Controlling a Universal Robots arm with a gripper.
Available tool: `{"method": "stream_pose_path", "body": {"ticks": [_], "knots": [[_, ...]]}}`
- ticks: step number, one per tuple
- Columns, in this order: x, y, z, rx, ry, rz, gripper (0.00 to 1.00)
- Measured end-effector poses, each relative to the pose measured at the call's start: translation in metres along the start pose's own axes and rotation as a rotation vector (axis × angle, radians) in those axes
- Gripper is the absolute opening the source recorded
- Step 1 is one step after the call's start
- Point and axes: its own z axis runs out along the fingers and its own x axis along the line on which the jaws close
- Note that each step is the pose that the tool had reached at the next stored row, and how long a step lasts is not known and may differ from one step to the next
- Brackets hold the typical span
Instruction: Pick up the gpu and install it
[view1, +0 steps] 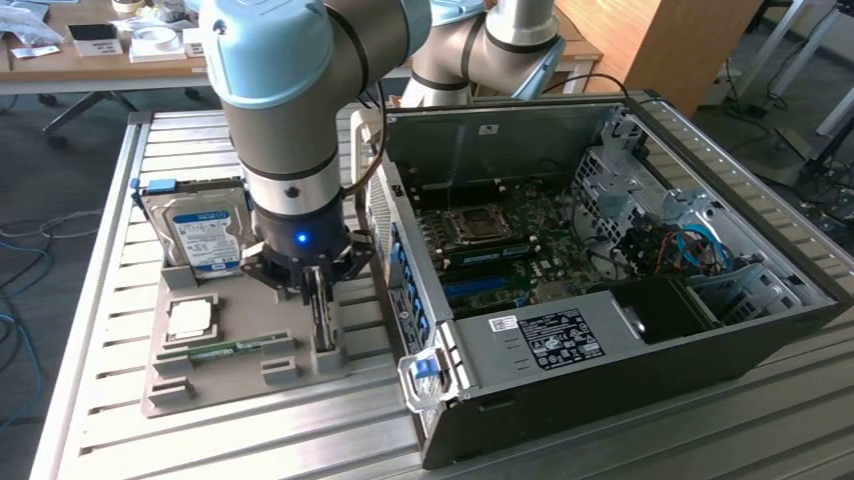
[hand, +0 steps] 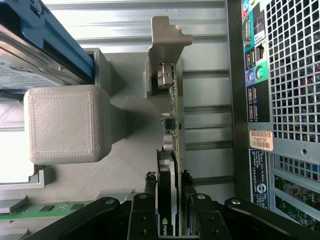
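The gpu (view1: 322, 318) stands on edge in a slot of the grey holder tray (view1: 240, 385), just beside the open computer case (view1: 641, 330). It is a thin dark card; in the wrist view the gpu (hand: 170, 130) runs away from the camera to its pale metal bracket (hand: 167, 37). My gripper (view1: 318, 290) reaches straight down over it. In the wrist view the gripper (hand: 168, 187) has one black finger on each face of the card, and the fingers (hand: 149, 192) press against its sides. The card still sits in the tray slot.
On the tray lie a silver hard drive (view1: 207, 235), a square processor (view1: 191, 318) and a green memory stick (view1: 227, 350). The case's motherboard (view1: 494, 240) lies exposed to the exterior view's right. The case's rear panel (hand: 260, 100) is close beside the card. A grey block (hand: 65, 125) stands on its other side.
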Motion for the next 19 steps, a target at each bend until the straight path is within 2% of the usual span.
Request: {"method": "stream_pose_path", "body": {"ticks": [19], "knots": [[-0.0009, -0.0002, 0.0012, 0.0008, -0.0001, 0.002, 0.33]]}}
